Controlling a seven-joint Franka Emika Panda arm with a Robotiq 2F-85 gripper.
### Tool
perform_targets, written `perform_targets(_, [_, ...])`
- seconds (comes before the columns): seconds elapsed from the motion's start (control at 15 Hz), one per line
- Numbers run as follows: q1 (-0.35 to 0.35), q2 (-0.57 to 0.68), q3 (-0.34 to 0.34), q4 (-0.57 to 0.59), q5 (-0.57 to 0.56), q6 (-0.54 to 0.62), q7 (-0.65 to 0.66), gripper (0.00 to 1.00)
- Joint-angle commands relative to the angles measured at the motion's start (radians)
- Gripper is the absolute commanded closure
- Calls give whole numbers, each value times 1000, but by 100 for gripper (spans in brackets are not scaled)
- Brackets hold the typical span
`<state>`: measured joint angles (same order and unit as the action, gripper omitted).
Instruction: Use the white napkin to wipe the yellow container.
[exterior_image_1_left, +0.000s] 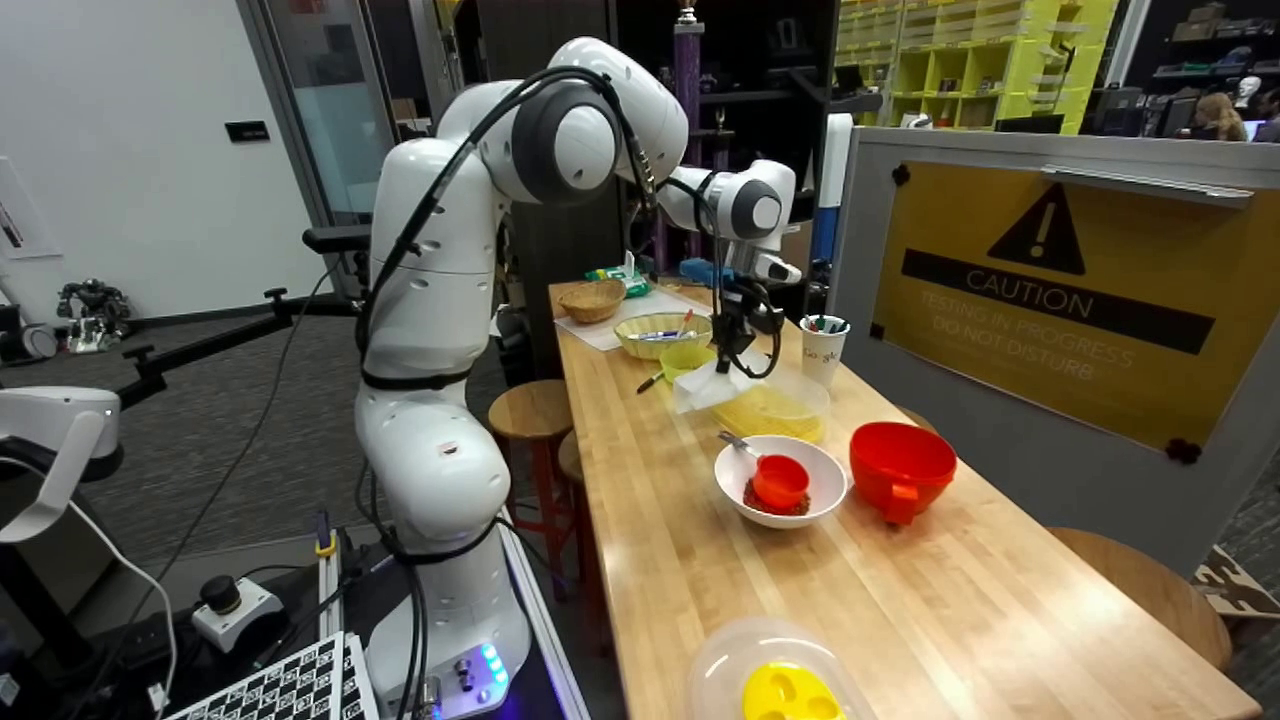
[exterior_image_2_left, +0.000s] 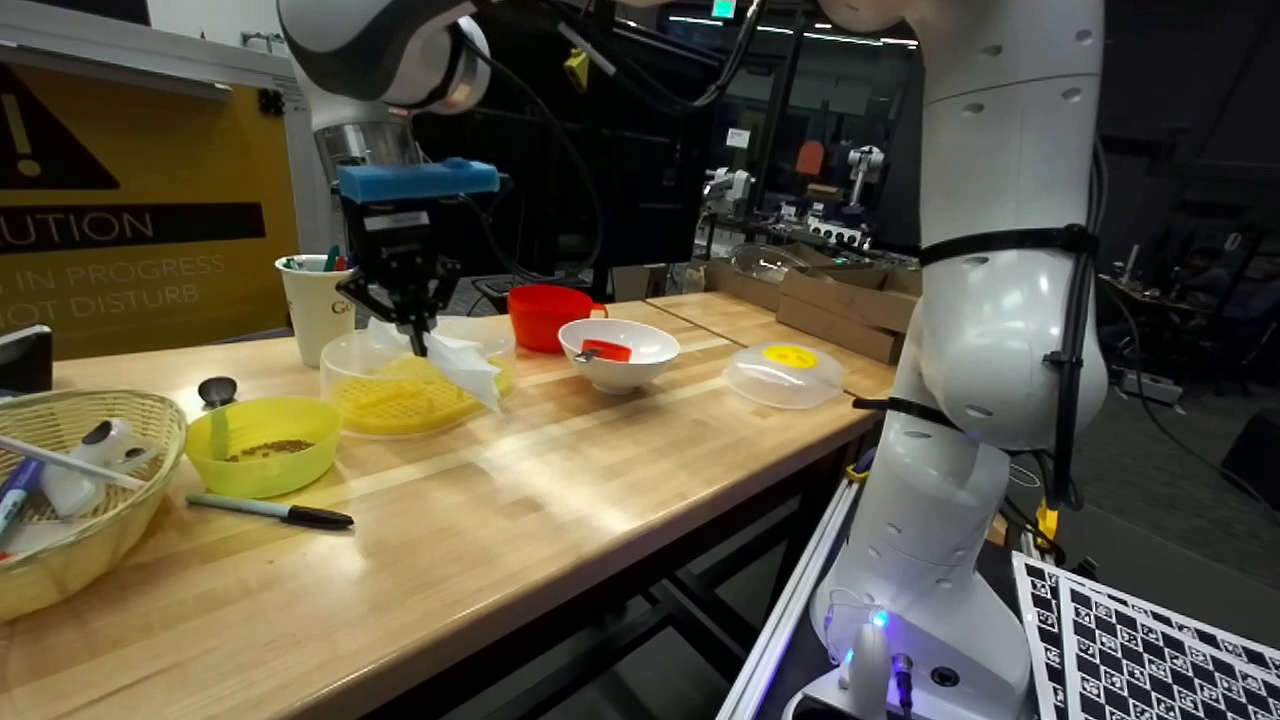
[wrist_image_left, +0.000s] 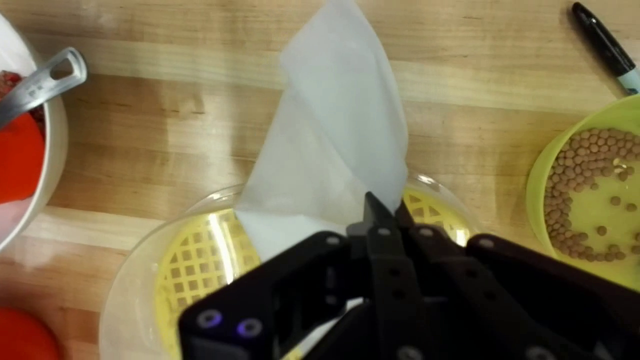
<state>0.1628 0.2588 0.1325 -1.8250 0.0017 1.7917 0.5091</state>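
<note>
My gripper (wrist_image_left: 387, 212) is shut on the white napkin (wrist_image_left: 320, 165) and points down over the yellow container (wrist_image_left: 195, 265). The napkin hangs crumpled from the fingertips, partly over the container and past its rim above the table. The container is low, round and clear-walled with a yellow grid inside. In both exterior views the gripper (exterior_image_1_left: 728, 365) (exterior_image_2_left: 418, 340), the napkin (exterior_image_1_left: 712, 385) (exterior_image_2_left: 468, 370) and the container (exterior_image_1_left: 770, 415) (exterior_image_2_left: 405, 400) show together. I cannot tell whether the napkin touches the container. The arm hides part of the container in the wrist view.
A white bowl (exterior_image_2_left: 625, 375) with a red scoop and a red bowl (exterior_image_1_left: 900, 470) stand beside the container. On the opposite side are a yellow-green bowl (exterior_image_2_left: 270, 482), a marker (exterior_image_2_left: 265, 508) and a basket (exterior_image_2_left: 110, 545). A paper cup (exterior_image_2_left: 315, 310) stands close behind. A clear lid (exterior_image_2_left: 770, 385) lies farther off.
</note>
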Motion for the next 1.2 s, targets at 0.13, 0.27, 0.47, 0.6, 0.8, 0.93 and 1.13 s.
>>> perform_targets(0.13, [21, 2, -5, 22, 41, -30, -27, 100])
perform_targets(0.27, [26, 2, -3, 22, 46, -33, -26, 100])
perform_targets(0.47, [37, 1, 3, 23, 44, -35, -26, 100])
perform_targets(0.6, [50, 0, 9, 22, 37, -36, -23, 100])
perform_targets(0.8, [69, 2, 18, 24, 33, -39, -22, 100])
perform_targets(0.93, [80, 3, 23, 26, 30, -40, -22, 100])
perform_targets(1.13, [88, 11, 22, 36, 25, -47, -19, 100])
